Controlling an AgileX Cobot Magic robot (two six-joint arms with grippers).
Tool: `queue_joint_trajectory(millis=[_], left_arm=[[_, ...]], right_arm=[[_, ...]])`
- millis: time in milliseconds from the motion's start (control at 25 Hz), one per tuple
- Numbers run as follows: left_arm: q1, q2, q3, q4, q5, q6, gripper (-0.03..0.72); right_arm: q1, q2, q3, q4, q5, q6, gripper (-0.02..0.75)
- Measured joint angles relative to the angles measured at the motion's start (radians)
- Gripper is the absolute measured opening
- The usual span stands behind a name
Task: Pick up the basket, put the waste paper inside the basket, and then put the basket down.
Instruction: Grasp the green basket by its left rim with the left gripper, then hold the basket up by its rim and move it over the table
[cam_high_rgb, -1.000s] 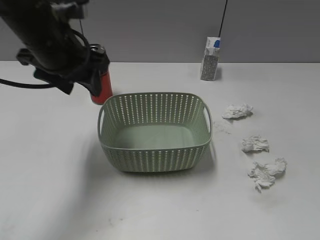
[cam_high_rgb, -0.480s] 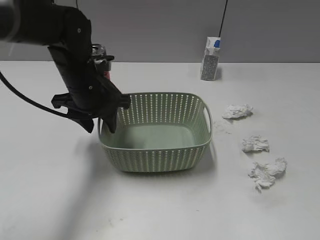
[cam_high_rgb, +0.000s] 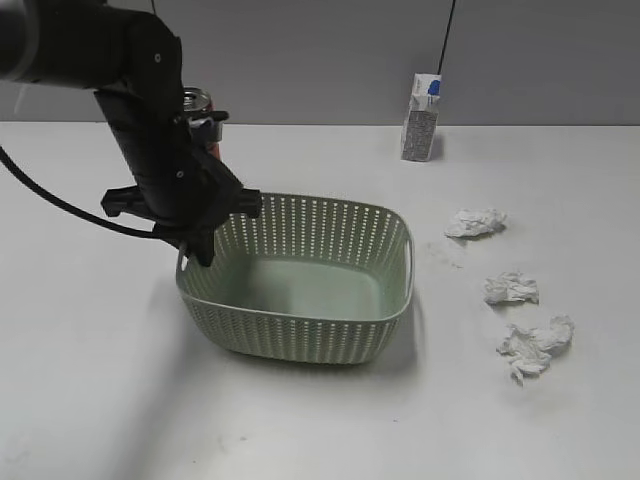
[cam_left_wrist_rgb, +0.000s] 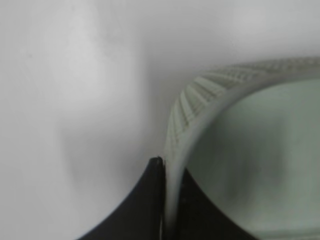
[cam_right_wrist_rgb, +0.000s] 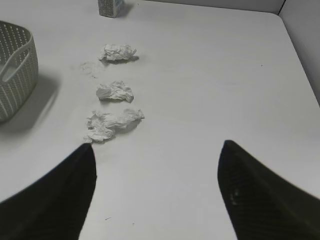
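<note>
While pinched, basket (cam_high_rgb: 300, 290) tilts (left fingers (cam_high_rgb: 200, 245))

Basket (cam_high_rgb: 300, 285) now tilted, left end seemingly lifted in the left hand (cam_high_rgb: 197, 243).

Left arm comes in from about 10 o'clock, black and bulky, wrist bent down so the left gripper (cam_high_rgb: 196, 250) points at the table. Its jaws are pinched on the basket (cam_high_rgb: 300, 320) rim, one finger on each side of the wall, though the wrist cam is pretty blurry. Right gripper (cam_right_wrist_rgb: 157, 150) hangs above the table, fingers spread wide, nothing between them.
</note>
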Motion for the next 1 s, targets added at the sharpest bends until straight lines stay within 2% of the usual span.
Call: queue_joint_trajectory(millis=[280,440,680,1000], left_arm=[[0.002,-0.131,0.0,0.053,0.018,0.001,0.0],[0.018,-0.184,0.0,0.052,-0.009,-0.023,0.0],[0.027,-0.184,0.0,0.056,-0.022,-0.037,0.0],[0.027,-0.175,0.0,0.066,-0.04,-0.039,0.0]], right_arm=[[0.0,0.004,-0.004,0.0,-0.005,0.001,0.575],[0.0,0.104,-0.047,0.0,-0.065,0.001,0.575],[0.0,0.42,-0.166,0.019,-0.129,0.001,0.575],[0.0,1.024,-0.391,0.24,-0.243,-0.097,0.565]])
